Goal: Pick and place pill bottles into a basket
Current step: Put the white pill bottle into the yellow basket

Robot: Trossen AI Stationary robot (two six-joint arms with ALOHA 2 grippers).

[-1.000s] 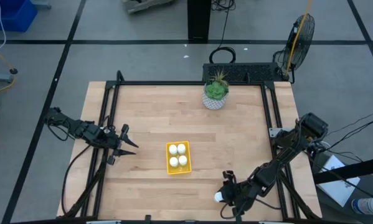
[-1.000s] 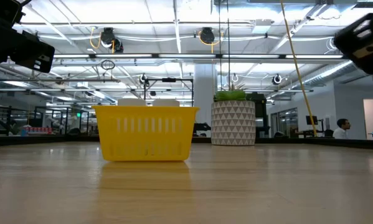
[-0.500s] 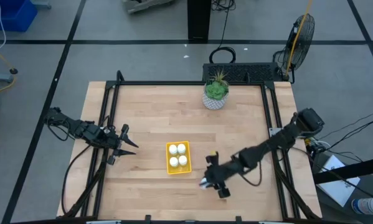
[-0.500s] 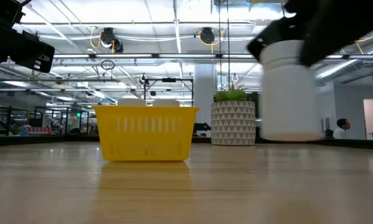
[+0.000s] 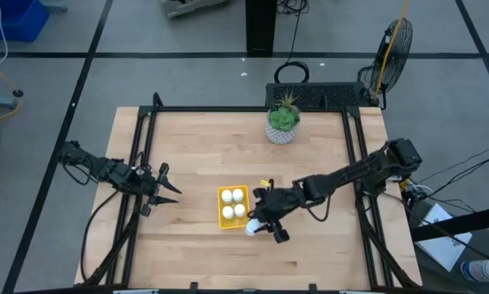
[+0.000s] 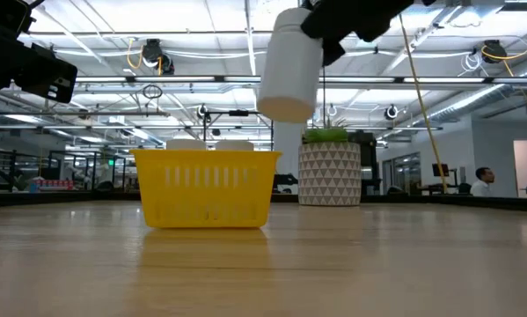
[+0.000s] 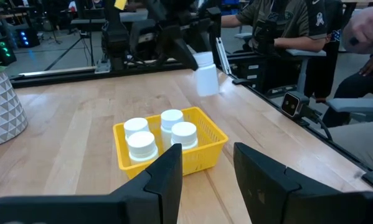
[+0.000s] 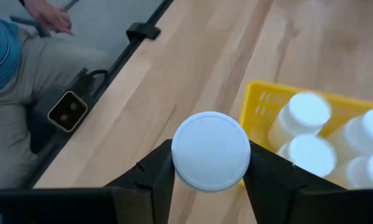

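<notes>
Beside the basket (image 5: 233, 207), right end effector (image 5: 258, 226) pinching a pill bottle (image 6: 289, 63), airborne

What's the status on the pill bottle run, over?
Right pincer shut on fifth pill bottle, airborne beside basket. Left pincer idle at table's left. Four bottles already in. Path clear.

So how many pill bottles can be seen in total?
5. Four pill bottles stand in the yellow basket; the fifth bottle is held in the air by the right gripper, beside the basket. None seems hidden.
</notes>
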